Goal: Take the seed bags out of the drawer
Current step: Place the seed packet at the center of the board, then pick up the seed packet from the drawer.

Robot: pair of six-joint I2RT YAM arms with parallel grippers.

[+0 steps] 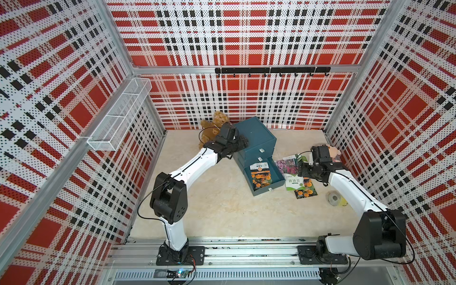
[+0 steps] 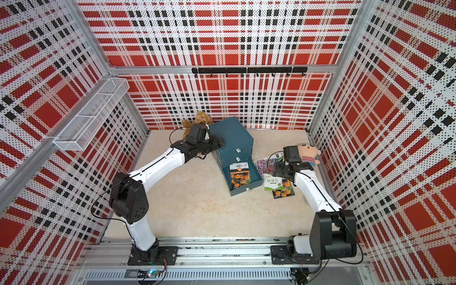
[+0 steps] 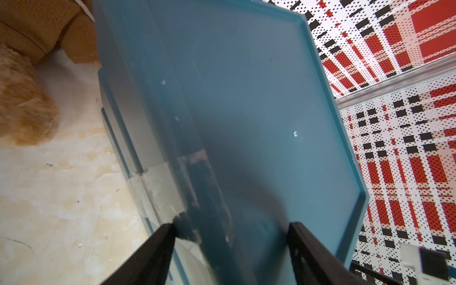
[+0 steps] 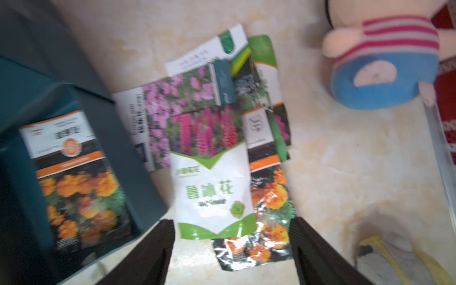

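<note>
- Seed bags (image 1: 287,167) lay in two spots. Furthest left, though, the left pincer (image 3: 230,225) stood with jaws apart over the top edge of the blue cabinet (image 1: 256,134), clamped on nothing and apparently steadying it.
- Next, the bottom drawer (image 1: 278,183) stood pulled out, with one orange-flower bag (image 1: 261,176) flat inside, not yet removed.
- Just beside the drawer, the other bags overlapped on the tabletop (image 1: 222,209), a white-and-green bag (image 1: 294,182) uppermost.
- Over that pile hung the right pincer (image 4: 232,227), jaws apart and empty. The drawer's bag lay cabinet-ward of it, beyond the drawer wall, and I judged that one next.
</note>
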